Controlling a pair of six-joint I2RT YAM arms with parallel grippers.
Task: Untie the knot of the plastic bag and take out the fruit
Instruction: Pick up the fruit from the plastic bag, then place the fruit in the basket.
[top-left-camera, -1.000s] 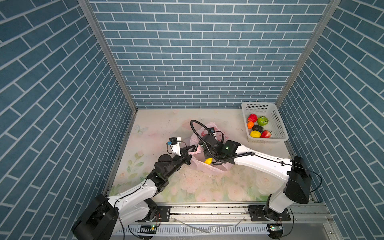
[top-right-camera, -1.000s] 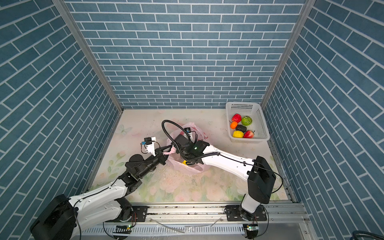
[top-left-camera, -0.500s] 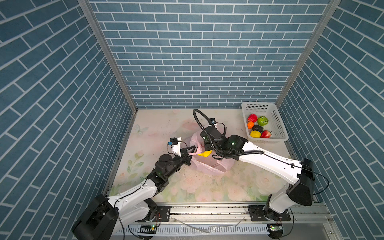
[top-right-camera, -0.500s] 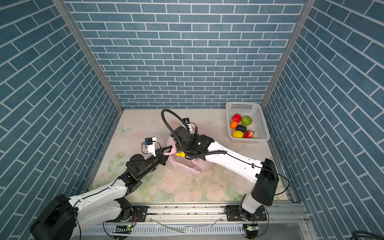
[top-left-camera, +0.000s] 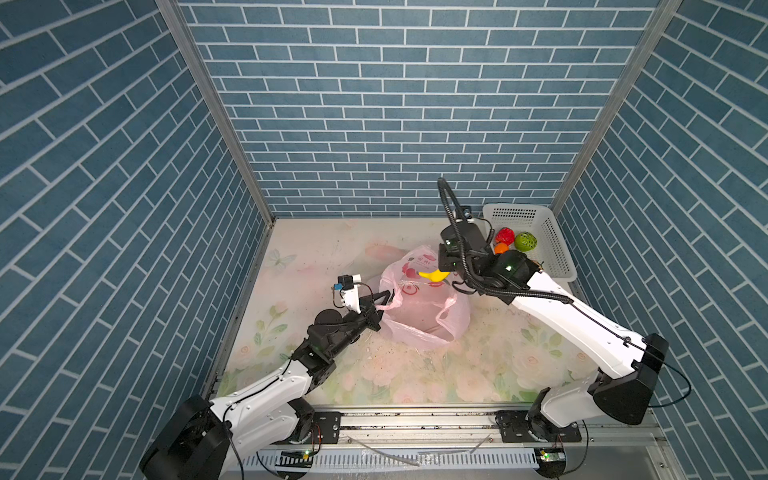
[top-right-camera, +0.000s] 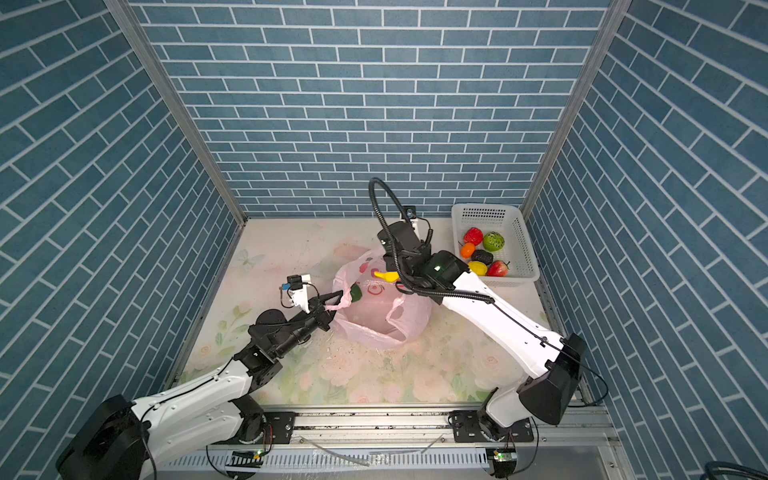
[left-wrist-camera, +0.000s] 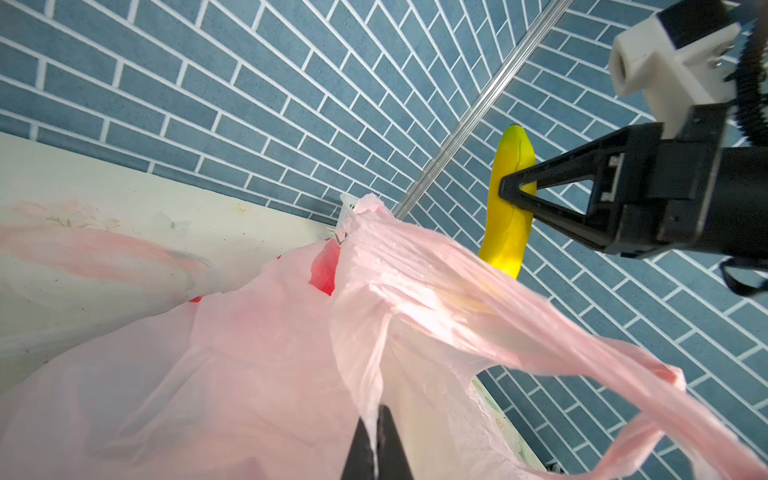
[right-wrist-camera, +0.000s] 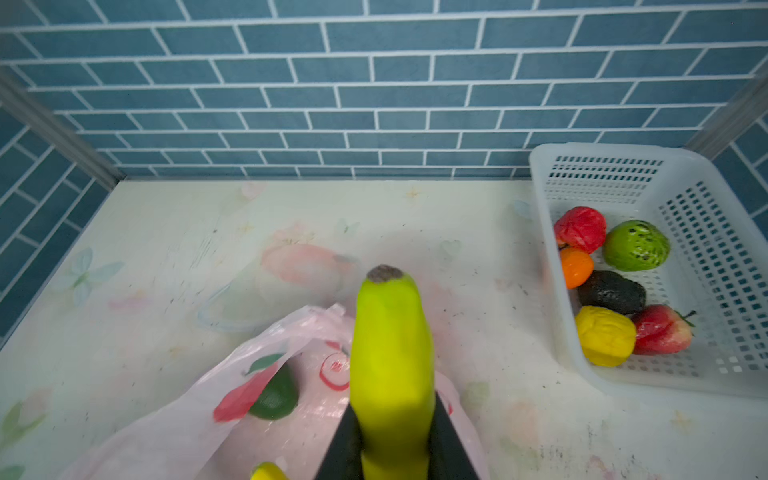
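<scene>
Step in hand: fruit removal. Right gripper (top-left-camera: 444, 277) was clamped on the yellow banana (top-left-camera: 430, 275), above the plastic bag (top-left-camera: 419, 320) at table centre. Left gripper (left-wrist-camera: 376, 436) was pinched shut on that plastic bag. Next move called for carrying the banana to the basket (top-left-camera: 557, 249), at 2 o'clock.

Pink bag (top-left-camera: 419, 322) gaping, yellow banana (top-left-camera: 433, 275) — above it

The left gripper (left-wrist-camera: 376, 415) is pinching the plastic bag (left-wrist-camera: 249, 374) between closed jaws, while the right gripper (left-wrist-camera: 514, 195) (its arm stretching forward) is clamping a banana (left-wrist-camera: 511, 145) between its fingers.
</scene>
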